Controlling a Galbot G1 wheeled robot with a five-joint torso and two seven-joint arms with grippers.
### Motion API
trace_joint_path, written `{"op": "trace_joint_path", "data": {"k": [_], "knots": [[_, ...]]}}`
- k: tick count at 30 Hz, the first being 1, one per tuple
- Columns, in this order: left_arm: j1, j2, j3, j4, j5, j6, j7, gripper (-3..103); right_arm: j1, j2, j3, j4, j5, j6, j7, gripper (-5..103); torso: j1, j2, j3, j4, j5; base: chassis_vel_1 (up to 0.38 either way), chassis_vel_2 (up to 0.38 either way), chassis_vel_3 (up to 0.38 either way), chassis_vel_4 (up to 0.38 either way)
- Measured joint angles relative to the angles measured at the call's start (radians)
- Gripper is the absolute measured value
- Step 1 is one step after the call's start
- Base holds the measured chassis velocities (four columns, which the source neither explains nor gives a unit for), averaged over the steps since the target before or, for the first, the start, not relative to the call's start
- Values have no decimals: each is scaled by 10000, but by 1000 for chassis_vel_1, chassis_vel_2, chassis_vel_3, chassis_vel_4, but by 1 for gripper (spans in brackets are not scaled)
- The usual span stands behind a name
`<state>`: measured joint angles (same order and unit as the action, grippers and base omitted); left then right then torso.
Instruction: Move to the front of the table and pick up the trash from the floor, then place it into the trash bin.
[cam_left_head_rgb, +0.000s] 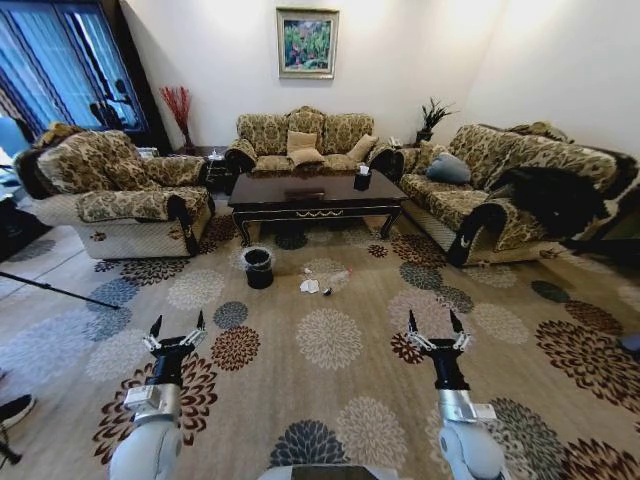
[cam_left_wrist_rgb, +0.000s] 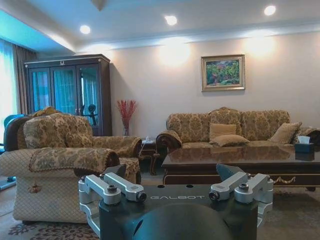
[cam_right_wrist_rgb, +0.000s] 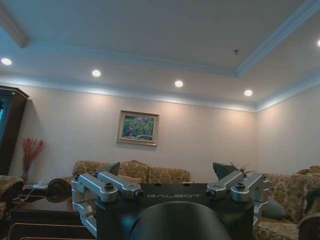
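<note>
I see the table (cam_left_head_rgb: 315, 203) far ahead across the patterned carpet (cam_left_head_rgb: 330, 390), between the sofas. The trash bin (cam_left_head_rgb: 258, 267) stands on the carpet just in front of its left end, and the trash (cam_left_head_rgb: 322, 284) (white paper scraps and a clear bottle) lies on the floor to the bin's right. My left end effector (cam_left_head_rgb: 177, 328) and right end effector (cam_left_head_rgb: 430, 323) hover near me, well apart, both with fingers spread and holding nothing
</note>
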<state>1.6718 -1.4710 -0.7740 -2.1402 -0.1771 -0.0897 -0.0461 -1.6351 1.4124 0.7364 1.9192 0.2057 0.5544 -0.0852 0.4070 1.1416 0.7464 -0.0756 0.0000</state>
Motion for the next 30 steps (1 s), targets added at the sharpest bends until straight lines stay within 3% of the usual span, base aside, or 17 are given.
{"op": "trace_joint_path", "data": {"k": [7, 10, 17, 30], "knots": [[27, -59, 103, 228, 336, -246, -179, 100, -165, 72, 80, 81, -30, -34, 297, 100, 0, 0, 1, 0, 0, 0, 0, 0, 0], [-27, -155, 179, 318, 679, -444, -652, 100, -289, 105, 73, 130, 19, -38, 367, 100, 0, 0, 1, 0, 0, 0, 0, 0, 0], [3, -179, 197, 348, 714, -496, -757, 100, -369, 217, 12, 206, 24, -53, 397, 100, -16, -30, -11, 0, 0, 0, 0, 0, 0], [33, -139, 213, 399, 531, -583, -597, 100, -308, 301, -37, 135, 85, -123, 524, 100, -298, -651, -352, 0, 0, 0, 0, 0, 0]]}}
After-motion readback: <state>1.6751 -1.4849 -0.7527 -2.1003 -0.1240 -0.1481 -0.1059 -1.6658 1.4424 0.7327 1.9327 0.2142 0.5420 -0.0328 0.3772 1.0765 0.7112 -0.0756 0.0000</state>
